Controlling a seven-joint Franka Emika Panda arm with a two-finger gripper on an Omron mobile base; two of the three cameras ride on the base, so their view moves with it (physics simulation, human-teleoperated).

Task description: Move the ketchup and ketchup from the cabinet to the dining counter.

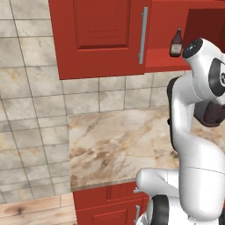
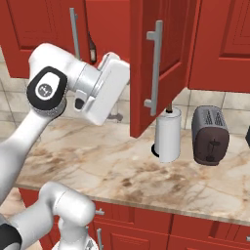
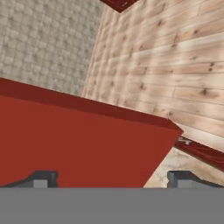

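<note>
While its jaws stand spread wide and hold nothing, the gripper [image 3: 113,177] looks along a broad red panel, its dark fingertips [image 3: 41,178] rising at six o'clock in the hand view. Out from the hand, the white arm [image 2: 73,83] is raised toward the open cabinet [image 1: 103,37], apparently so the hand can enter the shelf. One ketchup [image 1: 176,43] bottle stands upright inside, at about one o'clock in the left base view; the second cannot be made out. Below, a paper-towel roll [image 2: 168,134] and toaster [image 2: 210,135] stand on the worktop [image 2: 122,171].
</note>
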